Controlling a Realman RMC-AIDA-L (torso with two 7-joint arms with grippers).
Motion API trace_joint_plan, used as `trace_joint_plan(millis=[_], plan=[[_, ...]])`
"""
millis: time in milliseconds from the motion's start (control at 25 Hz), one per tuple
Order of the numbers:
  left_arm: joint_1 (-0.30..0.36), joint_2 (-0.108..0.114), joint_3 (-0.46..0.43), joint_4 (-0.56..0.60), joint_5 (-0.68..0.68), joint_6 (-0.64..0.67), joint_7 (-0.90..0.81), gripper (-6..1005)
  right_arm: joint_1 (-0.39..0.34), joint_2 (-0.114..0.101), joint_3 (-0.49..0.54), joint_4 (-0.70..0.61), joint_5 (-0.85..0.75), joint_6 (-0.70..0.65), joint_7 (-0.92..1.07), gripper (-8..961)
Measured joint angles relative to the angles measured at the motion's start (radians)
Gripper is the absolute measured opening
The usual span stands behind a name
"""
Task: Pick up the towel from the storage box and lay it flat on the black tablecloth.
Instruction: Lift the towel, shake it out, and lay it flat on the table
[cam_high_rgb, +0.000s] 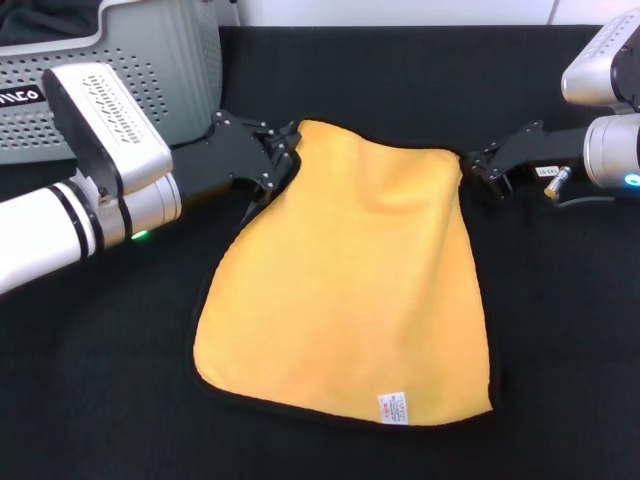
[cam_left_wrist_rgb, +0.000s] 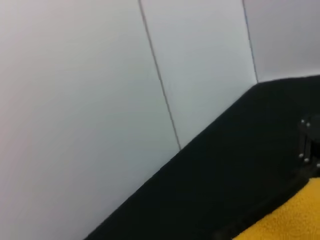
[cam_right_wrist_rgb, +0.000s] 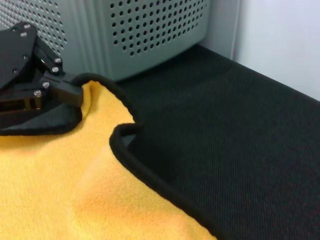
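Note:
The yellow-orange towel (cam_high_rgb: 350, 270) with black trim lies spread on the black tablecloth (cam_high_rgb: 560, 350), its white care label (cam_high_rgb: 392, 408) at the near edge. My left gripper (cam_high_rgb: 283, 150) is shut on the towel's far left corner. It also shows in the right wrist view (cam_right_wrist_rgb: 75, 92), pinching that corner. My right gripper (cam_high_rgb: 468, 160) is shut on the far right corner. The far edge sags between the two grippers and sits slightly raised (cam_right_wrist_rgb: 125, 137). The grey perforated storage box (cam_high_rgb: 150, 50) stands at the far left, behind my left arm.
A white wall panel (cam_left_wrist_rgb: 100, 100) runs along the tablecloth's far edge. The box wall (cam_right_wrist_rgb: 150, 30) stands to the left of the towel's far left corner. Bare black cloth (cam_high_rgb: 100, 400) lies to the left, right and front of the towel.

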Motion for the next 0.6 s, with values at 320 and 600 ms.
trace_joint_plan(millis=[320,600], plan=[[-0.005,-0.011,0.001,0.009,0.016,-0.028,0.157,12,-0.003,0.000,-0.003,0.000,0.000,0.002,0.000,75],[-0.004,-0.014,-0.006,0.010,0.006,-0.030,0.174,12,-0.005,0.000,-0.003,0.000,0.003,0.002,0.000,77]])
